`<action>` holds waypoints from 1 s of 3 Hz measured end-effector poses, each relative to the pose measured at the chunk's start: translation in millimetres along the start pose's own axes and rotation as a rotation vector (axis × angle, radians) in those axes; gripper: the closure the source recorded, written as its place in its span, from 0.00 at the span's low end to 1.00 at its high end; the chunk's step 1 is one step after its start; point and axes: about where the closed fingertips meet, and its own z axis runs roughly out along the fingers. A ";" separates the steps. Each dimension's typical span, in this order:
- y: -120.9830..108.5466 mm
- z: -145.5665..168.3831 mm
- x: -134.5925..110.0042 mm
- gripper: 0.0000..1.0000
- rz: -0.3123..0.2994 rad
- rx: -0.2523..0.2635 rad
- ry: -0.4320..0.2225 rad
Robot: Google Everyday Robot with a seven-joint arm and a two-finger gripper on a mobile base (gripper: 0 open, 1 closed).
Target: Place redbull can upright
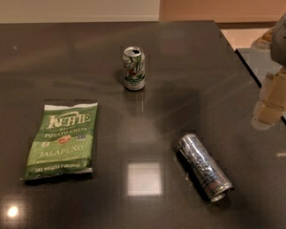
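The redbull can [204, 167], slim, silver and dark blue, lies on its side on the dark table [181, 56], right of centre near the front. Its open top end points to the lower right. My gripper [271, 104] is at the right edge of the view, above and to the right of the can, apart from it and holding nothing that I can see.
A shorter white-and-green soda can [134, 68] stands upright at the middle back. A green Kettle jalapeño chips bag [62, 141] lies flat at the left. The table's right edge [257, 80] runs diagonally under the gripper, with floor beyond it.
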 end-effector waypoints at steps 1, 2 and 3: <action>0.0 0.0 0.0 0.00 0.000 0.000 0.000; 3.7 -1.8 -7.4 0.00 -0.059 -0.008 -0.028; 7.1 -3.5 -13.9 0.00 -0.111 -0.015 -0.053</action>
